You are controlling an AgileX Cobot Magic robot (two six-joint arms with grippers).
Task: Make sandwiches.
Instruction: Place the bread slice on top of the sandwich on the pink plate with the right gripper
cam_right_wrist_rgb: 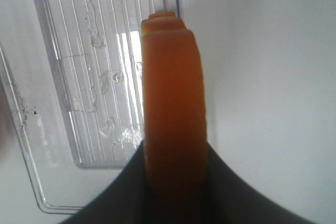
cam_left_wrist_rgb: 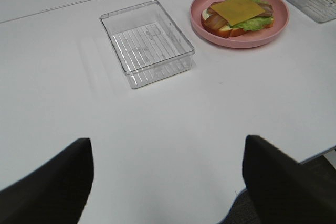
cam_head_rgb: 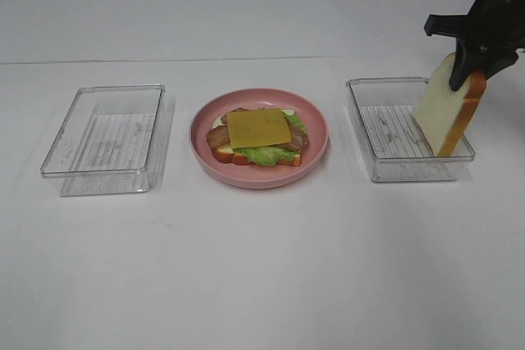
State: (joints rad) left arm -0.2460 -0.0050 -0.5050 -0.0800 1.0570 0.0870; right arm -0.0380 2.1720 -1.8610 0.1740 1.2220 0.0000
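Note:
The open sandwich [cam_head_rgb: 258,138] lies on a round pink plate [cam_head_rgb: 317,152] in the middle: a bread slice, green lettuce, bacon strips and a yellow cheese slice [cam_head_rgb: 257,128] on top. It also shows in the left wrist view [cam_left_wrist_rgb: 238,16]. My right gripper [cam_head_rgb: 474,61] is shut on a second bread slice [cam_head_rgb: 447,107], white with an orange-brown crust [cam_right_wrist_rgb: 173,108], and holds it on edge above the right clear tray [cam_head_rgb: 367,96]. My left gripper [cam_left_wrist_rgb: 168,182] is open and empty, well above the table's near left, far from the plate.
An empty clear tray [cam_head_rgb: 107,141] stands left of the plate, and it shows in the left wrist view [cam_left_wrist_rgb: 147,43]. The right clear tray [cam_right_wrist_rgb: 84,77] under the bread has a ribbed floor. The table's edge shows at the lower right of the left wrist view.

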